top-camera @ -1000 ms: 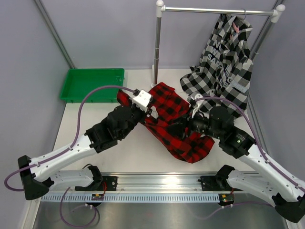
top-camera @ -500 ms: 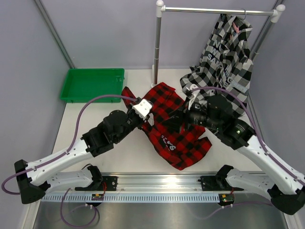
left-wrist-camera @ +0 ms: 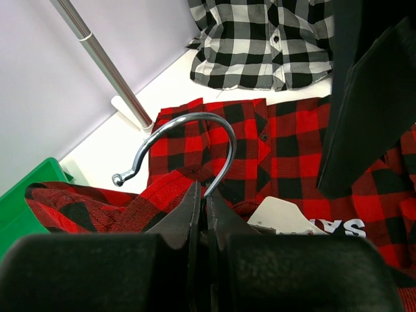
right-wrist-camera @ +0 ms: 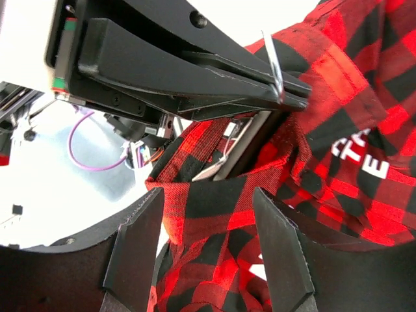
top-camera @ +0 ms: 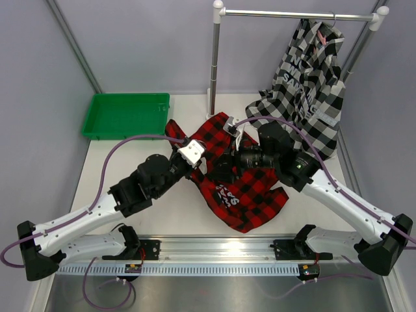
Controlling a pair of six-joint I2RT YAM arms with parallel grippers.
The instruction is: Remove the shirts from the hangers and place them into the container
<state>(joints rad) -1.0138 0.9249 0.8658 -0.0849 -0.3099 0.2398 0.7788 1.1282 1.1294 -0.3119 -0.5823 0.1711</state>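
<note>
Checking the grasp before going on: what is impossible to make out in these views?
Left wrist view: only the hook of the hanger shows; the red shirt covers the rest.
Left wrist view: the container is cut by the frame edge.

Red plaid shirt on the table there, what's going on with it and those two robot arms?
The left gripper is shut on the wire hanger just below its hook, with the red shirt lying on the table and still on that hanger. The right gripper is open, its fingers either side of a fold of the shirt beside the left one. The black-and-white shirt hangs on the rack, and neither shirt is in the green tray.
</note>
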